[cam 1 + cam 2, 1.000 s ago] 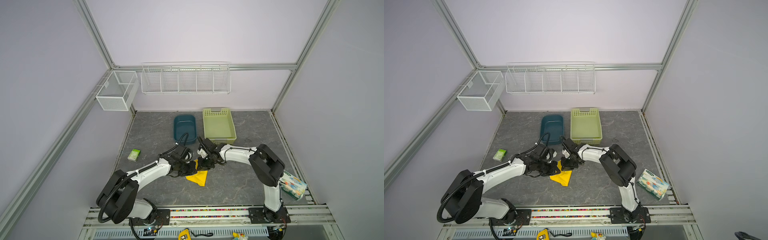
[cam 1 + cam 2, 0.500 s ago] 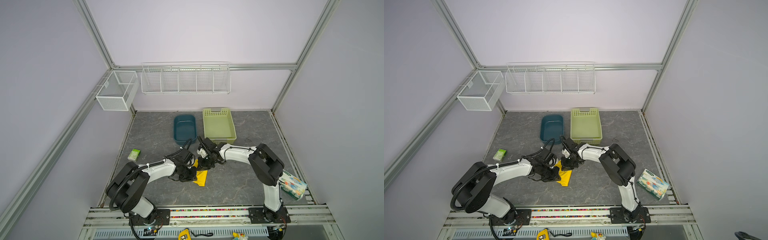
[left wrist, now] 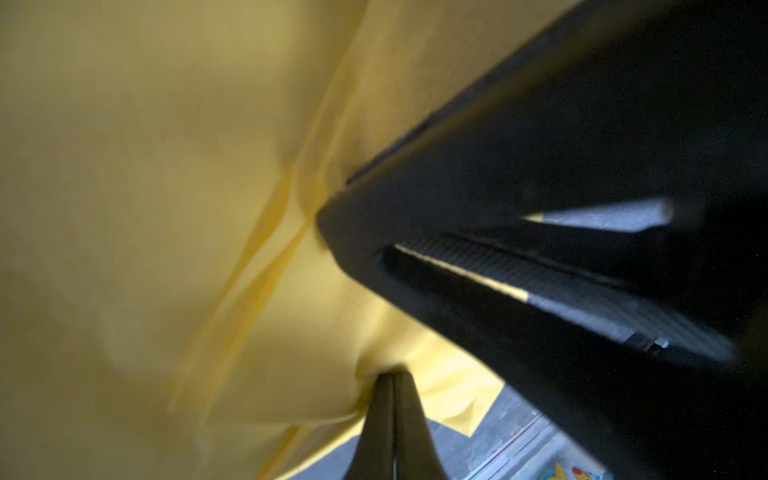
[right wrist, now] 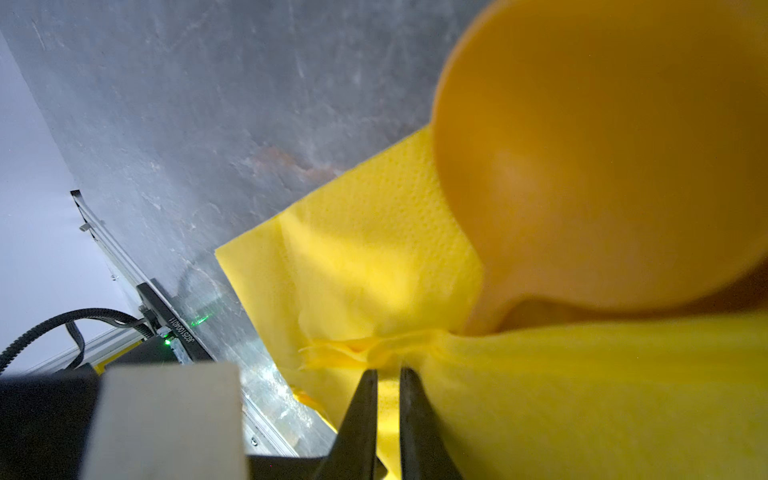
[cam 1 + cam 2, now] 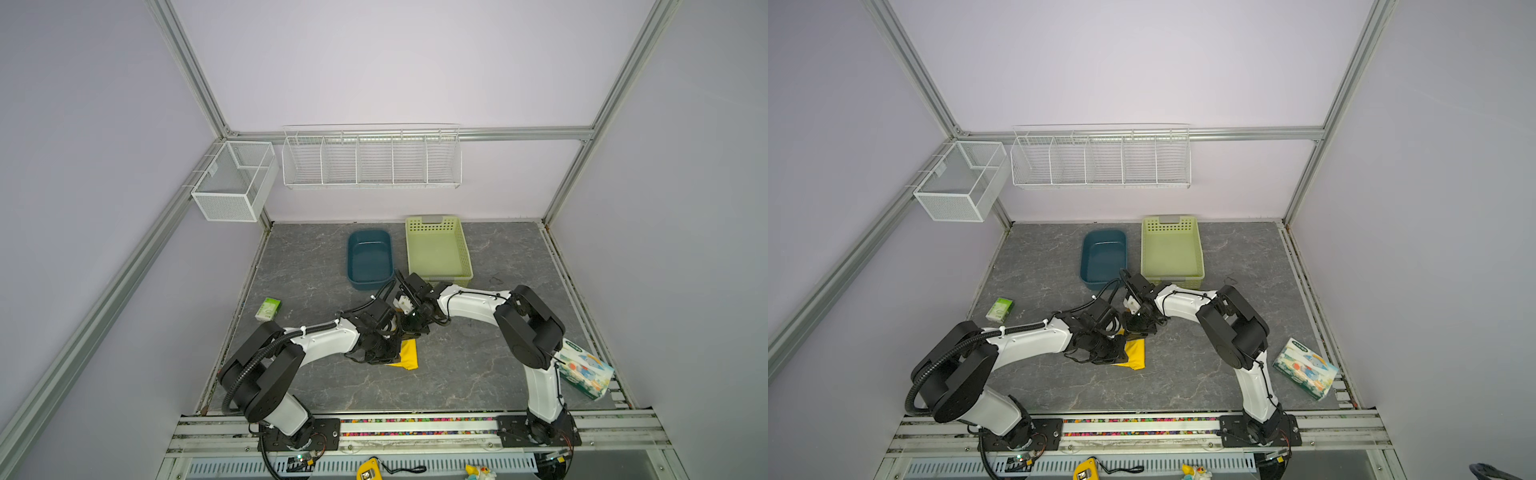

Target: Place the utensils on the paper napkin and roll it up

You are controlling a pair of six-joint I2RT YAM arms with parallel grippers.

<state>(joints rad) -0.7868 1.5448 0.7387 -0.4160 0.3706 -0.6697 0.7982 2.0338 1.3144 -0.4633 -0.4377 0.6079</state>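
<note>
Left arm sits folded tighter than a second ago, elbow pulled toward the middle, and the visible yellow patch is narrower.

We use the teal tub [image 5: 370,259] as landmark.
- Far left of it, nearer the front rail: small green-white packet [image 5: 268,309].
- Left gripper [image 3: 392,376] works in front of the tub, low on the paper napkin [image 5: 408,353]. Its tips are pressed together with the paper puckered at them, so we read a pinch.
- Napkin lies on the table in front of the tub, slightly right, folded over and partly under both grippers.
- Right gripper [image 4: 388,374] sits between tub and napkin, jaws nearly together with a bunched napkin edge between them.
- Spoon [image 4: 602,166]: its bowl sticks out of the fold just beside that pinch.
- Green basket [image 5: 438,249] stands just right of the tub.
- Far right, near the table edge: tissue pack [image 5: 586,374].
</note>
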